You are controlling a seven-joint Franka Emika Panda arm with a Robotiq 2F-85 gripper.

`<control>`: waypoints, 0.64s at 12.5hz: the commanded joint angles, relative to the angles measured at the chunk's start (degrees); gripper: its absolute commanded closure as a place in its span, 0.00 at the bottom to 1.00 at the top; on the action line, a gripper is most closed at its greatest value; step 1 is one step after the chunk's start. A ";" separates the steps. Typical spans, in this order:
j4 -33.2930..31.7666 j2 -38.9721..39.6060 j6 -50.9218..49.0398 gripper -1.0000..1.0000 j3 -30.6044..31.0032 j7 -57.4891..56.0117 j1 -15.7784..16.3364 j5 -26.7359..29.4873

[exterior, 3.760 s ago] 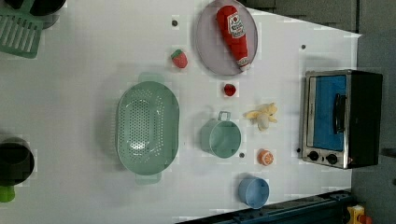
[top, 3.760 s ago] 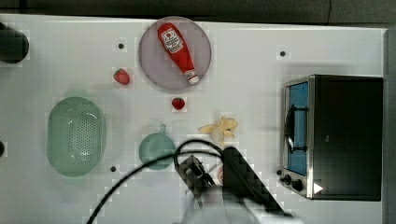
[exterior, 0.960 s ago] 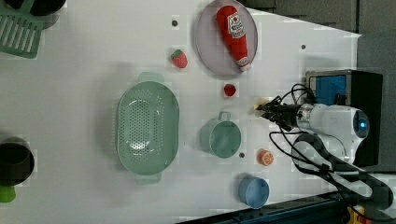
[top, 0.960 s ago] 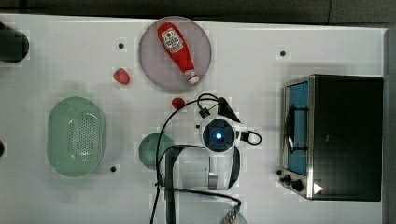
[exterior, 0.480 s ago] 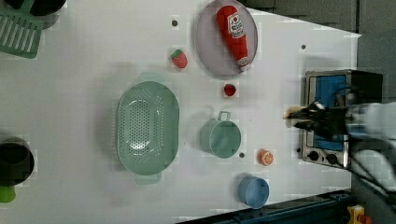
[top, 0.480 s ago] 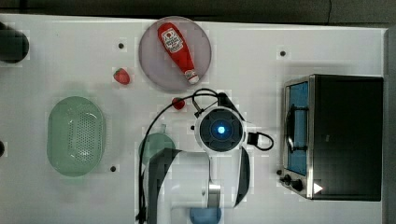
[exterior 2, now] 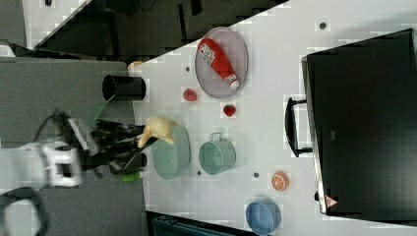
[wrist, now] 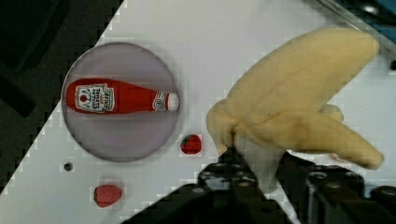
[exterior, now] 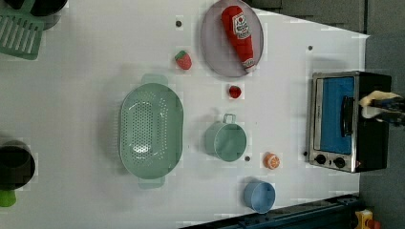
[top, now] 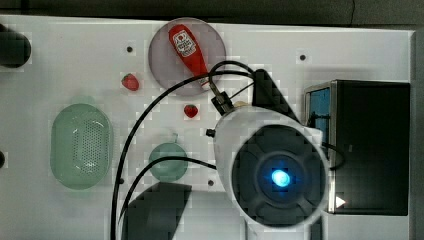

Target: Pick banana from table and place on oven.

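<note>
A: White table (exterior: 95,57) with small dark holes, and a crowd on it: a ketchup bottle (top: 187,49) on a grey plate (top: 165,65), a green colander (exterior: 151,130), a green pot (exterior: 226,140), two strawberries (exterior: 183,60).

B: And the banana (wrist: 299,102)?

A: Off the table, a plush peeled one, pinched by its white flesh end in the gripper (wrist: 254,161), high in the air. In the left view it hangs over the toaster oven (exterior: 377,143).

B: Risks?

A: I'd judge the grip is narrow and low on soft fabric, so the banana could slip or swing. Released too near the oven's edge, it could roll off the flat black top.
</note>
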 commanded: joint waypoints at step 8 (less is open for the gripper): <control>12.60 15.82 -2.46 0.74 -22.72 -30.08 -2.81 -4.08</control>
